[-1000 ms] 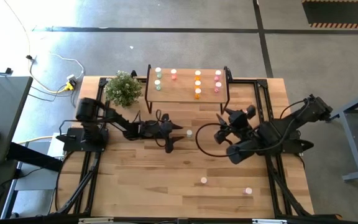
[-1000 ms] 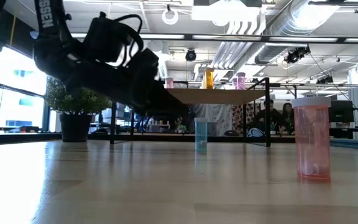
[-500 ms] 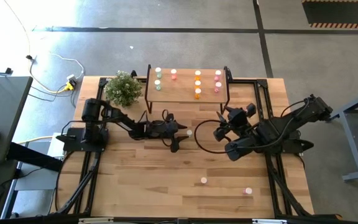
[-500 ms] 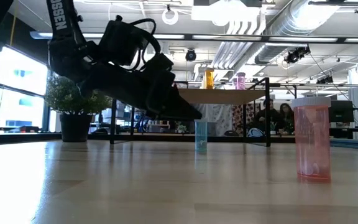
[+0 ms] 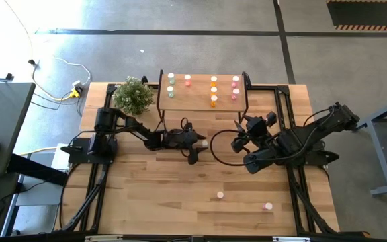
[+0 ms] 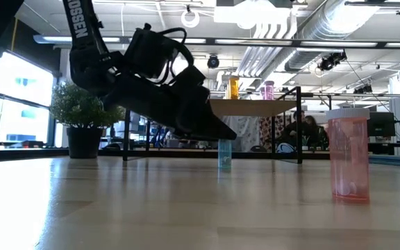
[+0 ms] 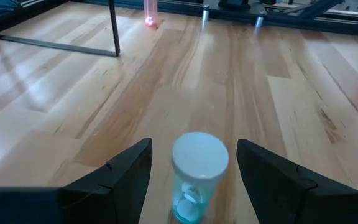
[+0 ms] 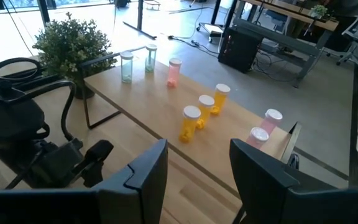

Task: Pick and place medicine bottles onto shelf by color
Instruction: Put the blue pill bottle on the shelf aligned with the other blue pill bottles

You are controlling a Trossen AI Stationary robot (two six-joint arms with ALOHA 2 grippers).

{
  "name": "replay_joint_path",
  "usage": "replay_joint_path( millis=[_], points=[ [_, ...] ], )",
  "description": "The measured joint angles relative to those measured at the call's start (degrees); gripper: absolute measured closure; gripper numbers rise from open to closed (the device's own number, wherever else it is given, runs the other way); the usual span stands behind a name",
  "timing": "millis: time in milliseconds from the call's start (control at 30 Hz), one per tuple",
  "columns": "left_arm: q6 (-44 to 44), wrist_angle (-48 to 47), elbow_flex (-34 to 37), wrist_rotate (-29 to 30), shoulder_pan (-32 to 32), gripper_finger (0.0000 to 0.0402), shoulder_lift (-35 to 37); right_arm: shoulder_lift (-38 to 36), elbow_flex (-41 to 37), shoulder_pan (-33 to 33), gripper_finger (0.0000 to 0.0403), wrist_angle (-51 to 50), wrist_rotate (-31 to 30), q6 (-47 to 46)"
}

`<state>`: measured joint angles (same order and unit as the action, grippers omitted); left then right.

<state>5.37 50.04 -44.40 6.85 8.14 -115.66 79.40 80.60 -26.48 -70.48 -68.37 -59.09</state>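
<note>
A pale green medicine bottle (image 7: 199, 174) with a white cap stands upright on the table (image 5: 153, 195), in front of the shelf (image 5: 200, 101). My left gripper (image 7: 194, 171) is open and low, one finger on either side of this bottle without touching it; it also shows from above (image 5: 197, 143) beside the bottle (image 5: 205, 143). The shelf top carries green, pink, orange and magenta bottles (image 8: 191, 121) standing in rows by color. My right gripper (image 8: 194, 180) hangs open and raised to the right of the middle, with nothing between its fingers.
Two loose bottles stand near the front right, one (image 5: 220, 195) and another (image 5: 269, 206); the low view shows a pink bottle (image 6: 349, 156) close by. A potted plant (image 5: 133, 95) stands left of the shelf. A black shelf leg (image 7: 114, 28) is beyond the left gripper.
My left gripper has moved toward the table's right edge and slightly down, up to the pale green bottle, staying open; its fingers now stand on either side of the bottle. The bottle has not moved.
</note>
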Motion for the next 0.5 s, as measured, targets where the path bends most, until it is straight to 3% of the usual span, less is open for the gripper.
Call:
replay_joint_path(
  millis=[233, 500],
  points=[
    [0.0, -0.6, 0.0, 0.3, 0.1, 0.0183, 0.0, 0.0, 0.0, 0.0, 0.0238, 0.0, 0.1, 0.0],
    [0.0, -0.6, 0.0, 0.2, 0.2, 0.0253, 0.0, 0.0, 0.0, 0.0, 0.0238, 0.0, 1.0, 0.0]
  ],
)
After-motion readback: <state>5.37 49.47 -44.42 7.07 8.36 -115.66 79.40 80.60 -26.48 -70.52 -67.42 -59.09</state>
